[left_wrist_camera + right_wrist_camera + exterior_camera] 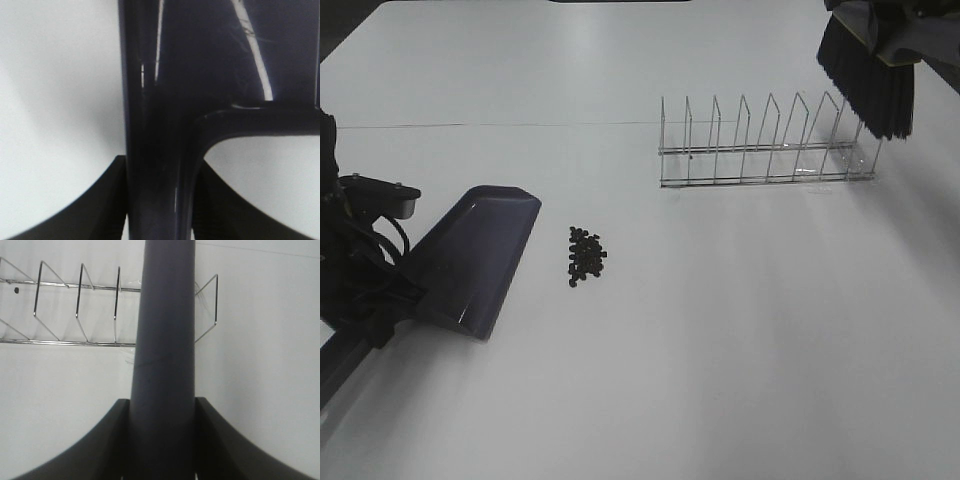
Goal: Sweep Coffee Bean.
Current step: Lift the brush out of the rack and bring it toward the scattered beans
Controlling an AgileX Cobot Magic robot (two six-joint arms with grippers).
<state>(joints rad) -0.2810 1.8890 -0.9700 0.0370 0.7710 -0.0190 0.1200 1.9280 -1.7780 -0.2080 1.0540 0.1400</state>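
Note:
A small cluster of dark coffee beans (585, 255) lies on the white table (720, 340), left of centre. A purple-grey dustpan (478, 258) rests on the table just left of the beans, mouth towards them. My left gripper (382, 305) is shut on the dustpan's handle (160, 165) at the left edge. My right gripper (162, 440) is shut on the handle (164, 340) of a brush; its black bristles (868, 82) hang above the right end of the wire rack at the top right. The beans do not show in either wrist view.
A chrome wire rack (765, 150) with several upright dividers stands at the back right, also in the right wrist view (80, 305). One tiny dark spot shows behind its wires. A thin seam line (500, 125) crosses the table at the back.

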